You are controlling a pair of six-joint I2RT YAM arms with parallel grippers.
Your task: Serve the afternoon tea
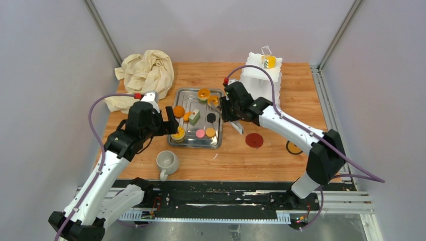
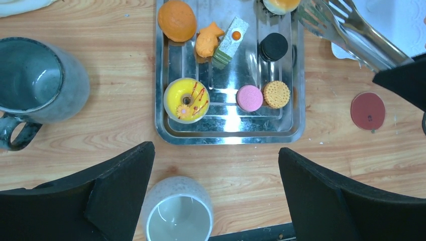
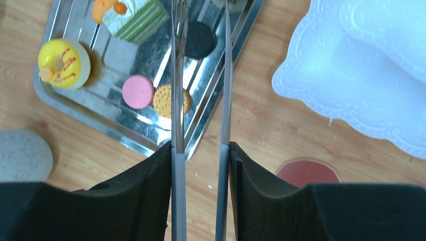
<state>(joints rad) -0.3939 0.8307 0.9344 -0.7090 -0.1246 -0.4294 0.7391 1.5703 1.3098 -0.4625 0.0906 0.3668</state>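
**A:** What lies on the bench [image 1: 241, 163]?

**B:** A steel tray [image 1: 182, 98] sits in the middle with small cakes on it. There is a yellow ring cake [image 2: 187, 99], a pink round [image 2: 249, 98] touching a tan biscuit [image 2: 277, 94], and a black round [image 2: 274, 46]. There is also a green-layered slice [image 2: 229, 42], an orange fish shape [image 2: 208, 40] and an orange dome [image 2: 177, 20].

**A:** And the stand and mugs?

**B:** The white tiered stand [image 1: 258, 80] is at the back of the bench, close to the tray's far right corner, with a yellow piece [image 1: 270, 62] on its top tier. The grey mug [image 2: 35, 80] stands upright left of the tray. The off-white mug [image 1: 167, 161] stands just beside the tray's near left corner. A crumpled cream cloth [image 1: 148, 70] lies at the far left, and a red disc [image 1: 254, 140] lies right of the tray.

**A:** What are the arms doing?

**B:** The left end effector [image 2: 215, 150] hangs over the bench at the tray's near edge. Its fingers are spread wide and nothing is between them. The right end effector [image 3: 200, 150] is clamped on the handles of metal tongs [image 3: 177, 75]. The tong arms stand apart and reach over the tray's right side, one of them crossing above the biscuit and the black round.
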